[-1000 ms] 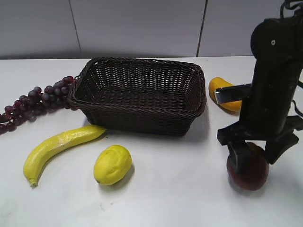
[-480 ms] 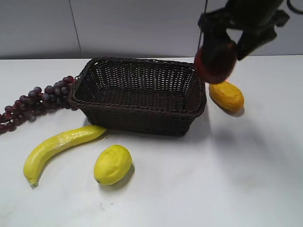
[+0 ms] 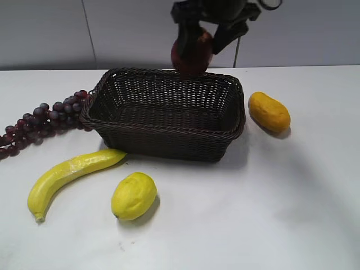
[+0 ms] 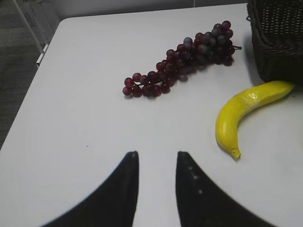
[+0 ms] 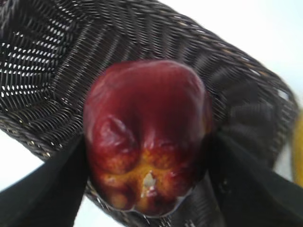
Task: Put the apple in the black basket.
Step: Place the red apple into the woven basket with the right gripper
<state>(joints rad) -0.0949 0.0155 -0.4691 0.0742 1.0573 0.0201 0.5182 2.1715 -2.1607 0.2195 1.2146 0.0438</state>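
Note:
The dark red apple (image 3: 192, 54) hangs in my right gripper (image 3: 202, 42), above the far rim of the black basket (image 3: 163, 138). In the right wrist view the apple (image 5: 147, 135) fills the space between the two black fingers (image 5: 147, 161), with the woven basket (image 5: 57, 61) below it. My left gripper (image 4: 155, 154) is open and empty above the bare white table, left of the basket corner (image 4: 277, 38); the left arm does not show in the exterior view.
A bunch of dark grapes (image 3: 42, 118) lies left of the basket. A banana (image 3: 70, 171) and a lemon (image 3: 134, 195) lie in front of it. An orange-yellow oblong fruit (image 3: 269, 111) lies to its right. The table's left edge (image 4: 33, 80) shows in the left wrist view.
My right gripper lifted the apple off the table at the front right and carried it up and left, past the oblong fruit, to above the basket's far rim.

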